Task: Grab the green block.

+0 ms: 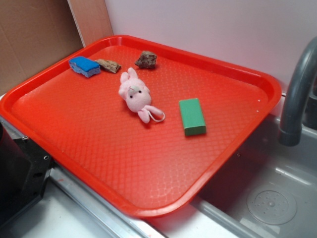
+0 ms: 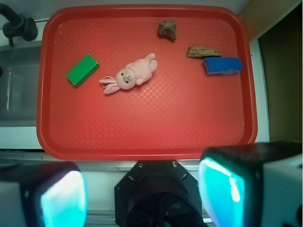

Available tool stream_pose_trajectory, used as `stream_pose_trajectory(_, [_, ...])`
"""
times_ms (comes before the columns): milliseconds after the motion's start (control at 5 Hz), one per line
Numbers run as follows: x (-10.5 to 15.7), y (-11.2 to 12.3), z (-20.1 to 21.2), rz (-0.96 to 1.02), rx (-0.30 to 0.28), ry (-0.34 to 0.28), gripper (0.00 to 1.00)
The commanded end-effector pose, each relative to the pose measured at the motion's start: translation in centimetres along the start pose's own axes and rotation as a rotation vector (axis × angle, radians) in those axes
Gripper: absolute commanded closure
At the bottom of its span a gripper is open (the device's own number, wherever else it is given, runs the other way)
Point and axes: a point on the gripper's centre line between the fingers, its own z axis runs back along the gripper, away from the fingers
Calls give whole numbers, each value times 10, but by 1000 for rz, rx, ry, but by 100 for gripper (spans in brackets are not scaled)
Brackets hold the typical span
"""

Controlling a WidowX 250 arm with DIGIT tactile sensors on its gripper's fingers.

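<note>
Block (image 2: 82, 70) is what we want: green, lying flat at the left of the tray (image 2: 142, 137) in our wrist view, just beside the bunny (image 2: 130, 75). Our gripper (image 2: 142, 189) hangs high at the bottom, fingers (image 2: 64, 196) wide apart and empty, so we see everything first.

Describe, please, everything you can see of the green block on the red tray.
The green block is a small, flat, rectangular slab of solid green with a matte surface and a slightly darker side face. It lies flat on the red tray, toward the side nearest the sink, at a slant to the tray's edges. It sits beside the pink plush bunny with a clear gap between them. Only the tray touches it; the gripper is open and well away from it, off the tray.
</note>
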Motion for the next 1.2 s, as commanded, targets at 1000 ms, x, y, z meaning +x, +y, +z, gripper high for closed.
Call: stream_pose_trajectory(1000, [20, -68, -26, 441, -9, -47, 0])
